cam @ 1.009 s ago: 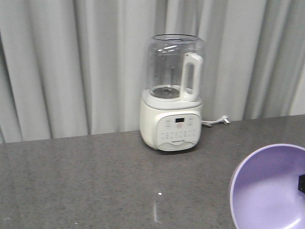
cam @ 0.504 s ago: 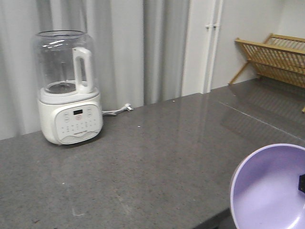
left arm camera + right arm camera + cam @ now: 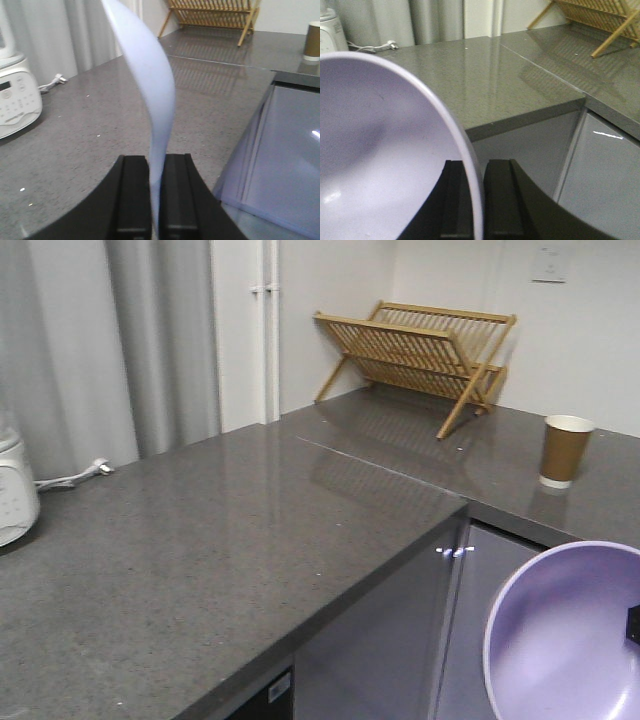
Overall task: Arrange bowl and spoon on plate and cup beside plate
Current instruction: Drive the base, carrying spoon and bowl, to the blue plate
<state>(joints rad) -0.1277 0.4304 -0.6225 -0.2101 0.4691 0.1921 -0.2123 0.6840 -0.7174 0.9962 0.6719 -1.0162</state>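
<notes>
Big speckled grey countertop (image 3: 200,550) runs in an L shape and it's pretty glossy. At the back, just right of centre, there's a wooden folding dish rack (image 3: 415,345) sitting on it, close to the white wall (image 3: 600,340). At the far left edge you can just catch a white kitchen appliance (image 3: 12,495) with a button panel. Its white cord and plug (image 3: 98,468) lie along the back by the grey curtain (image 3: 90,340). Shiny grey cabinet doors (image 3: 385,640) sit under the near edge.

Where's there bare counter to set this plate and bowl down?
Near counter: bare from the blender and its cord across to the front corner. Back counter: a smaller bare patch in front of the rack, left of the cup. Tightest around rack and cup.
</notes>
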